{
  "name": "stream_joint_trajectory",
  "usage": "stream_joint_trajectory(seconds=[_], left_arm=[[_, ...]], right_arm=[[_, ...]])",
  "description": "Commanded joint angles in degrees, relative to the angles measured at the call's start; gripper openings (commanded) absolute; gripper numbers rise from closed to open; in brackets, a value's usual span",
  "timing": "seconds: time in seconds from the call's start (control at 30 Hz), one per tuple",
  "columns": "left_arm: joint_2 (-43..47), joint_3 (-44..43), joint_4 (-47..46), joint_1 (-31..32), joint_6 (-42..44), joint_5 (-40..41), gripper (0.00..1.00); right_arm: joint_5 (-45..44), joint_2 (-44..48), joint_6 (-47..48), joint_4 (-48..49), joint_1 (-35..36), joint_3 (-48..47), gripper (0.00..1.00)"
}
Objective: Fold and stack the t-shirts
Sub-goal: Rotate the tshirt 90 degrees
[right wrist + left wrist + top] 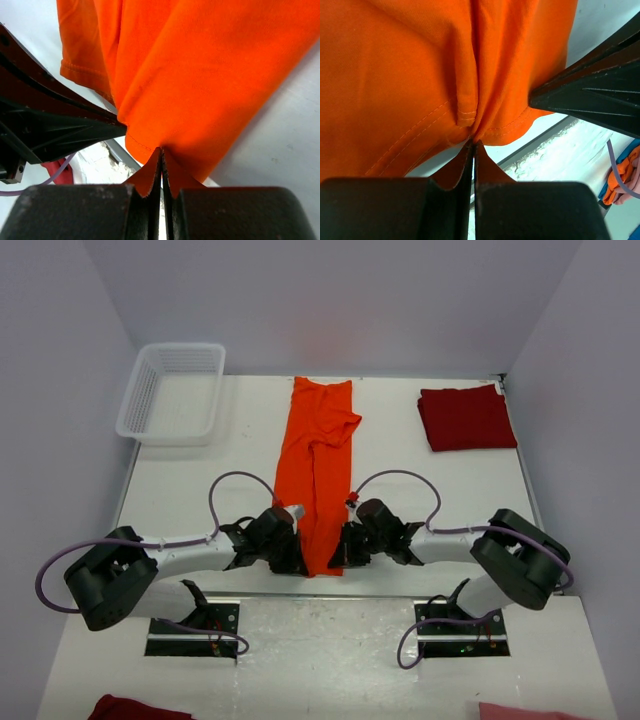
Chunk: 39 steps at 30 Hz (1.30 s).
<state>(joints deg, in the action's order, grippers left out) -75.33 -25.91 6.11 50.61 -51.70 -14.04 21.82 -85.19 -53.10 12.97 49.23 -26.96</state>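
Left pincer point(473, 143) is squeezed tight on the near hem of the orange shirt point(318, 465). Right pincer point(161, 149) pinches it too.

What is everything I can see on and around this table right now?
orange t-shirt: one, bright orange, long narrow strip down the table's middle
dark red t-shirt: one, dark red, folded, far right corner
basket: one, white lattice, far left corner
table: one, white
dark red cloth: one, near left edge, mostly cut off
pink cloth: one, near right edge, mostly cut off
cables: several, purple, looping off both arms
left gripper: one, black, shut on the orange t-shirt's near hem
right gripper: one, black, shut on the same hem
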Motion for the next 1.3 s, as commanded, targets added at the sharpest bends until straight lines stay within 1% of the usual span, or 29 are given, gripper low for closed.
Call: stream_joint_trajectory(seconds=[0.0,0.2,0.27,0.47,0.63,0.73,0.83,0.9,0.93,1.0,1.03,1.07,1.13,1.23,1.27], left_arm=[[0.6,-1.2,1.4,-0.7,0.9,2.1,0.0],[1.4,-0.8,2.9,-1.8,1.5,2.9,0.0],[1.8,-0.6,3.2,-2.1,1.4,3.0,0.0],[2.9,0.2,4.0,-2.2,1.2,3.2,0.0],[5.5,1.8,3.5,-2.2,0.0,1.9,0.0],[7.7,2.2,3.5,-2.2,-0.5,1.1,0.0],[12.9,1.6,4.9,-1.7,-1.2,1.6,0.01],[15.5,0.5,7.3,-1.4,-1.5,5.5,0.04],[16.6,-0.3,10.2,-1.2,-1.3,7.2,0.07],[19.2,-2.7,13.0,-1.1,-0.6,11.7,0.13],[19.7,-4.5,16.1,-1.1,-0.2,13.3,0.19],[20.0,-5.2,18.6,-1.1,0.5,16.3,0.23],[19.6,-6.9,20.8,-1.1,0.8,18.4,0.24],[18.6,-7.3,22.5,-1.1,1.4,20.9,0.25],[18.5,-7.2,22.7,-1.1,1.3,23.2,0.25]], right_arm=[[-1.6,0.4,-1.4,1.9,0.8,1.3,0.0],[-7.5,3.3,-2.1,-6.0,1.2,1.8,0.0],[-8.9,3.5,-2.2,-7.1,1.2,2.0,0.0],[-9.3,2.7,-2.8,-7.4,1.7,2.3,0.0],[-9.3,1.0,-3.5,-6.8,2.3,2.1,0.0],[-9.2,-0.1,-3.6,-6.6,2.5,1.5,0.0],[-9.1,-0.5,-3.4,-6.7,2.7,1.2,0.0],[-9.0,-0.2,-3.2,-6.8,2.9,1.1,0.0],[-9.1,-0.1,-3.1,-6.9,3.1,1.0,0.0],[-9.3,0.5,-2.9,-7.3,3.1,0.9,0.0],[-9.7,0.8,-2.7,-7.6,3.2,0.9,0.0],[-10.0,1.2,-2.5,-8.5,3.3,0.7,0.0],[-10.9,1.8,-2.4,-9.5,3.5,0.5,0.0],[-11.8,3.5,-2.4,-11.5,3.9,0.5,0.0],[-12.5,4.1,-2.4,-12.6,4.1,0.4,0.0]])
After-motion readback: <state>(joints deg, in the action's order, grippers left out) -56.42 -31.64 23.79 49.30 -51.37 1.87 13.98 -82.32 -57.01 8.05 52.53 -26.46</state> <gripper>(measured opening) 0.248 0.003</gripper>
